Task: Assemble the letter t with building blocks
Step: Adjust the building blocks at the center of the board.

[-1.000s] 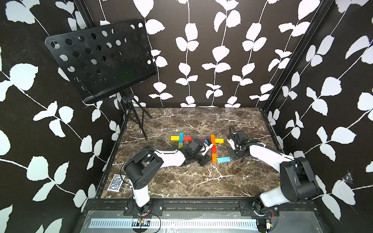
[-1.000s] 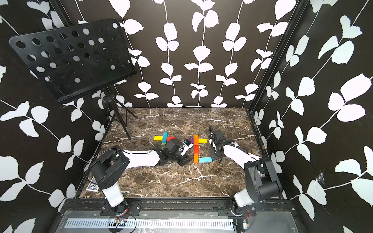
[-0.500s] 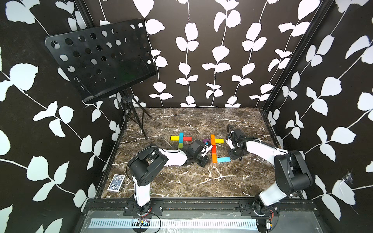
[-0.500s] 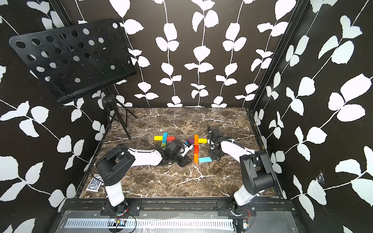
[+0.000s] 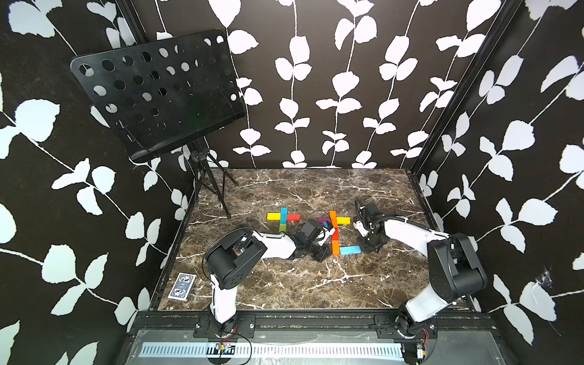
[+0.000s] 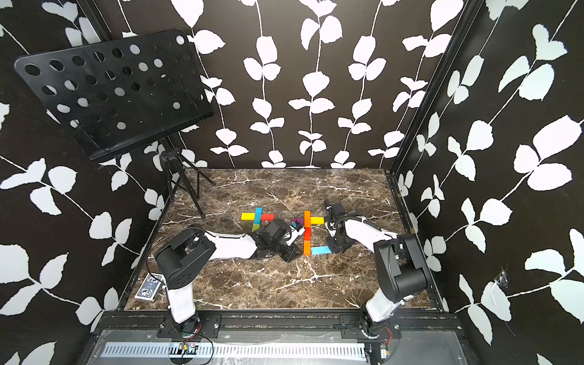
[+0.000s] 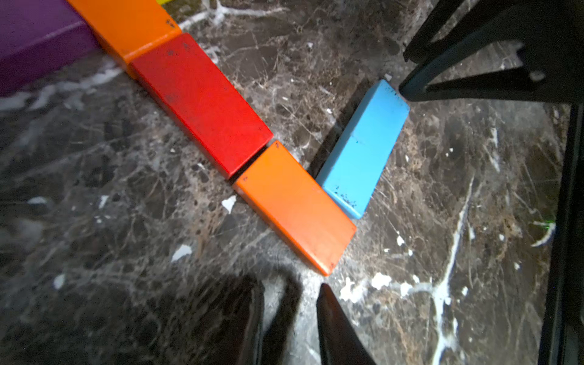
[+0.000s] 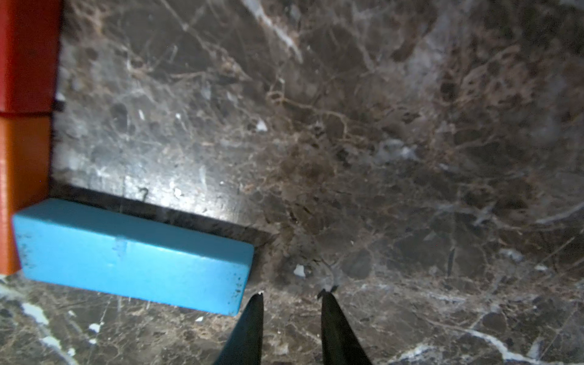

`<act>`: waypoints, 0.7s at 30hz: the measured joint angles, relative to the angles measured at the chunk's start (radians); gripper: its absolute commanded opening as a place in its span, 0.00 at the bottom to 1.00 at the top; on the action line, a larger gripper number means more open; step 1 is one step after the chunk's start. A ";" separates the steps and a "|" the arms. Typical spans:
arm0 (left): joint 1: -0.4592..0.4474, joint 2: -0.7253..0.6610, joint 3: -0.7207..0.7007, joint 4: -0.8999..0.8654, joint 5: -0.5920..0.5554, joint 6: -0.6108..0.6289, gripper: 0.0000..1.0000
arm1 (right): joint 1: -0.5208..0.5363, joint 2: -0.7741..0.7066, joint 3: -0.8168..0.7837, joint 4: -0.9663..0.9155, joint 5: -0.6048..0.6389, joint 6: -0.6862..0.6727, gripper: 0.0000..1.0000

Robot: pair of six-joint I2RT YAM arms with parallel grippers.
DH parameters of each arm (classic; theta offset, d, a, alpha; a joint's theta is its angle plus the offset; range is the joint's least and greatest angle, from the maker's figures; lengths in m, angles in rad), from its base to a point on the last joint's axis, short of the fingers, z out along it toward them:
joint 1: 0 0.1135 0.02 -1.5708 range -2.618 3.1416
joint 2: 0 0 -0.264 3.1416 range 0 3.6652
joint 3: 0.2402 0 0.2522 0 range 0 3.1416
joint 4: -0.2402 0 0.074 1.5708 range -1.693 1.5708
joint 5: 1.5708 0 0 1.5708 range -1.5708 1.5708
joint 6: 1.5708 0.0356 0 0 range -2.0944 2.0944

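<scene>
Step in hand, as I judge it: squaring the light-blue foot block (image 7: 363,148) against the lower orange stem block (image 7: 294,205).

Right tool (image 8: 290,295): part open, gripping nothing, tips on the worktop (image 5: 284,284) just off the foot's free end. Left tool (image 7: 290,290): part open, also empty, just short of the orange block's end corner.

How to do it well (judgement):
- The foot meets the orange block's side at a slant, with a thin wedge of marble showing between them, so nudge the free end sideways with the right tips. Slow, short push.
- Hold the left tool against the stem's end as a stop, because the stem blocks only butt together and may slide.
- Lift both tools straight up afterwards.

Appearance: the letter t (image 5: 334,230) lies flat right of centre in both top views. Its stem runs orange, red block (image 7: 202,101), orange. The crossbar is a purple block (image 7: 31,38) on one side and a yellow block (image 5: 343,221) on the other. The foot points to frame right. A second t figure (image 5: 283,218) lies to frame left of it, its lower part hidden by the left arm.
</scene>
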 measured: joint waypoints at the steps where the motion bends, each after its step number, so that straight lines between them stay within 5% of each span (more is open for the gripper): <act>1: 0.000 0.000 0.000 0.000 0.000 0.000 0.32 | 0.000 0.000 0.000 -0.001 -0.003 0.000 0.32; 21: 0.000 0.012 0.015 0.000 0.010 -0.007 0.33 | 0.000 0.014 0.008 -0.020 -0.039 0.019 0.33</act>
